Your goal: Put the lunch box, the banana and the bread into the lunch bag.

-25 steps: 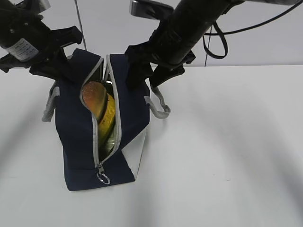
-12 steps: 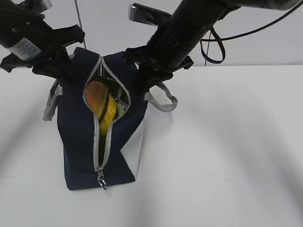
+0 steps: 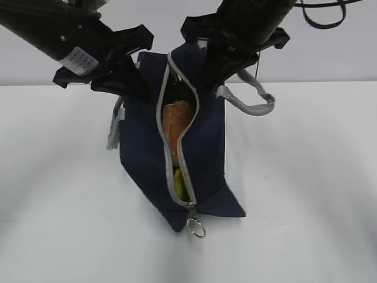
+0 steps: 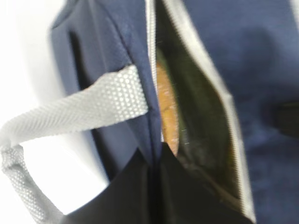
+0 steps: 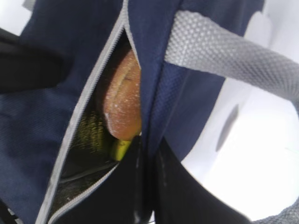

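My left tool (image 3: 132, 82) and right tool (image 3: 213, 69) each pinch a rim of the boxy navy-blue fabric lunch bag (image 3: 141, 153), lifting it off the white tabletop (image 3: 306, 194). The speckled golden-brown bread roll (image 3: 174, 127) and yellow banana (image 3: 179, 184) sit inside; I can't see the lunch box. Packing seems finished; next I'd set it down gently.

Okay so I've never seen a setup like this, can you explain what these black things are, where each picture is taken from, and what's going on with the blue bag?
The black things are two robot arms, each ending in a gripper. One picture looks at the white table from in front; the other two come from cameras on each arm's wrist. The left gripper and right gripper each pinch an upper edge of the boxy navy-blue fabric lunch bag, one on each side of its unzipped grey zipper. Inside sit an oval golden-brown bread roll and a yellow banana. Grey webbing handles hang off the sides, and a metal ring pull dangles at the zipper's near end.
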Controlling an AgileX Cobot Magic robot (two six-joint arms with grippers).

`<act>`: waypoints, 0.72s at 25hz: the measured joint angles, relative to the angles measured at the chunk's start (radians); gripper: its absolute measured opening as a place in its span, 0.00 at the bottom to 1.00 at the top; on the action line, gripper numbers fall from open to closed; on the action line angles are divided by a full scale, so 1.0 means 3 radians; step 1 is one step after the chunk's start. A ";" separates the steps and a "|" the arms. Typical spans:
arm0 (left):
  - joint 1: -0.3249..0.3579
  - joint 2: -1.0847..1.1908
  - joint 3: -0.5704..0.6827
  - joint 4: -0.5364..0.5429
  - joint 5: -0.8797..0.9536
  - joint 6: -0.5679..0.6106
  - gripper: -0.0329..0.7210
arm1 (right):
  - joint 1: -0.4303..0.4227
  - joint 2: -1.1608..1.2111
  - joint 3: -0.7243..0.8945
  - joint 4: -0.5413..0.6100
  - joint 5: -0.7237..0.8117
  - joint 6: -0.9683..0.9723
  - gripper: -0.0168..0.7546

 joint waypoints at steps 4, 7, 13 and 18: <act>-0.0062 0.0070 0.0000 -0.0090 -0.0128 0.0003 0.04 | -0.0002 -0.0053 0.0006 -0.0242 0.0084 0.0113 0.01; -0.0062 0.0161 0.0000 -0.0132 -0.0184 0.0003 0.04 | -0.0008 -0.0053 0.0100 -0.0281 0.0077 0.0134 0.01; -0.0062 0.0209 0.0000 -0.0180 -0.0246 0.0003 0.04 | -0.0008 -0.0053 0.0399 -0.0373 -0.0055 0.0163 0.01; -0.0062 0.0209 0.0000 -0.0190 -0.0248 0.0037 0.04 | -0.0008 -0.0021 0.0449 -0.0385 -0.0153 0.0174 0.15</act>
